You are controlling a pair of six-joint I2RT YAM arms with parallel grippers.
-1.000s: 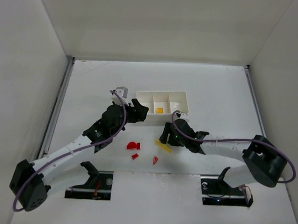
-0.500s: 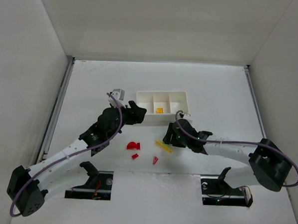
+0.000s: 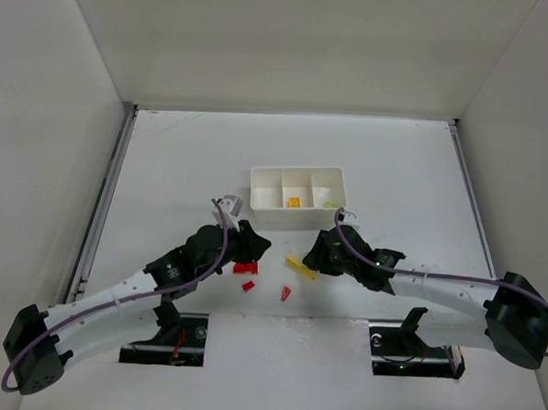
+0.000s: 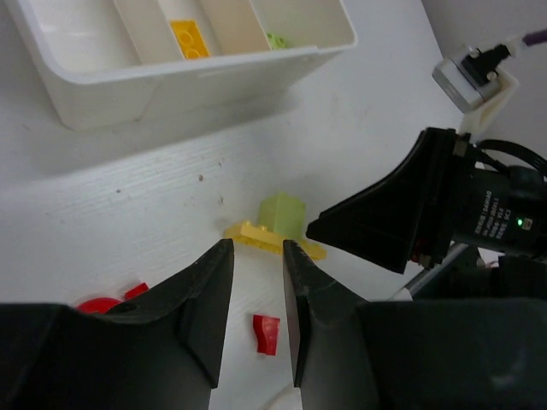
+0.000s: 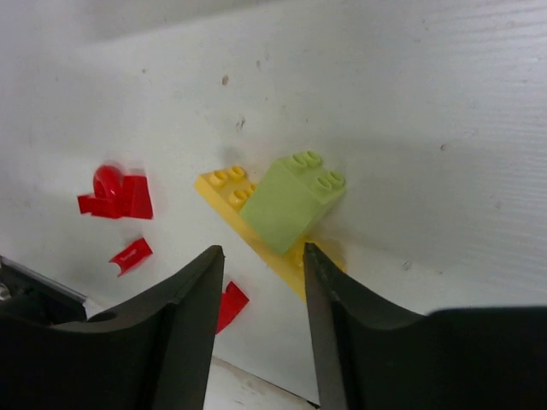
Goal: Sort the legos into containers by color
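The white three-compartment tray (image 3: 297,217) holds a yellow lego (image 3: 294,202) in its middle compartment and a light green one (image 3: 330,204) in the right one. A light green brick (image 5: 292,201) sits on a flat yellow plate (image 5: 224,183) on the table. My right gripper (image 5: 263,252) is open and empty, just near of this pair. My left gripper (image 4: 258,248) is mostly shut and empty above a small red piece (image 4: 266,333), with more red pieces (image 4: 107,301) to its left. In the top view the left gripper (image 3: 251,250) and right gripper (image 3: 316,253) flank the yellow plate (image 3: 300,267).
Three red pieces (image 3: 245,269) (image 3: 249,285) (image 3: 286,293) lie near the table's front edge, also in the right wrist view (image 5: 115,192). The tray shows in the left wrist view (image 4: 197,81), its left compartment empty. White walls enclose the table on three sides.
My left gripper has drawn back from the tray's left end toward the front, over the red pieces. My right gripper has shifted slightly right and nearer, staying by the yellow plate.
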